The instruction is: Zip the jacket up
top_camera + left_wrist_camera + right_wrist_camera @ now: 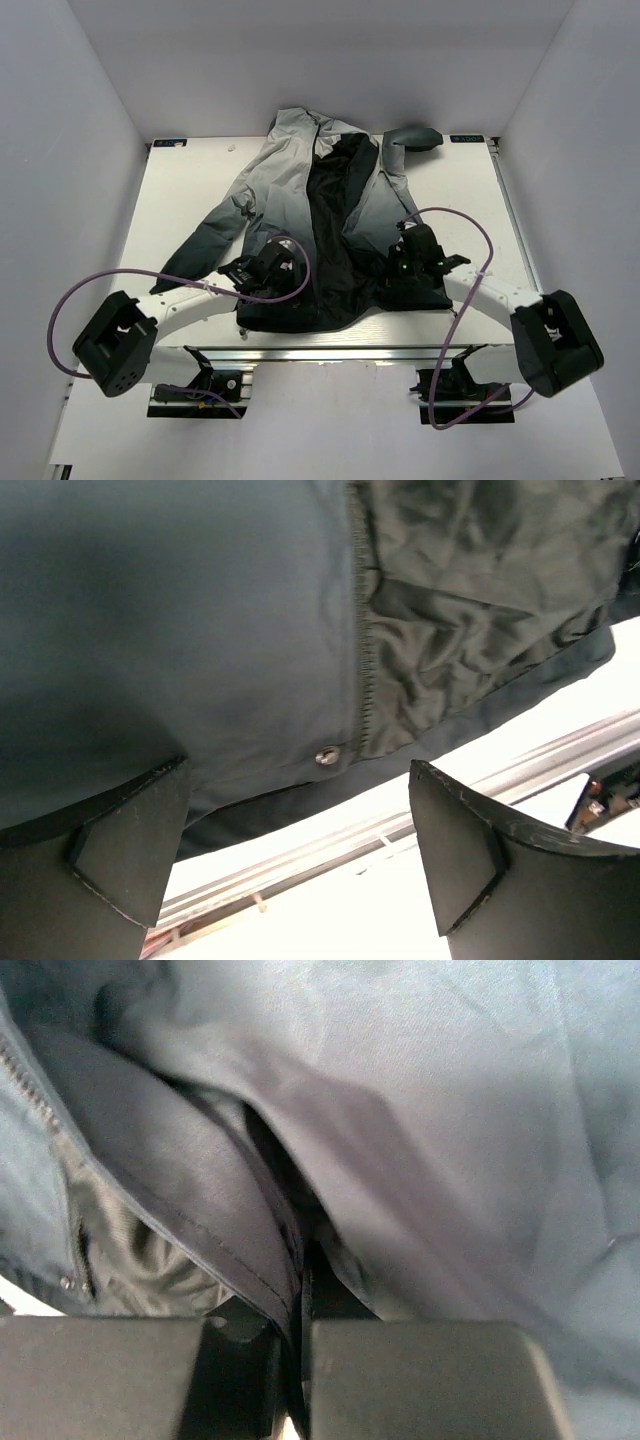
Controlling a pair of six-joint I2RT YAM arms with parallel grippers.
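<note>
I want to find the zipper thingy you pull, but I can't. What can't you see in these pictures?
Zipper pull: not found in any view; in the top view the left gripper and right gripper cover parts of the jacket hem.
Right wrist view: a fabric fold hides what exactly the shut fingers pinch.
Left wrist view: frame edges cut off the zipper teeth above a snap.
</note>
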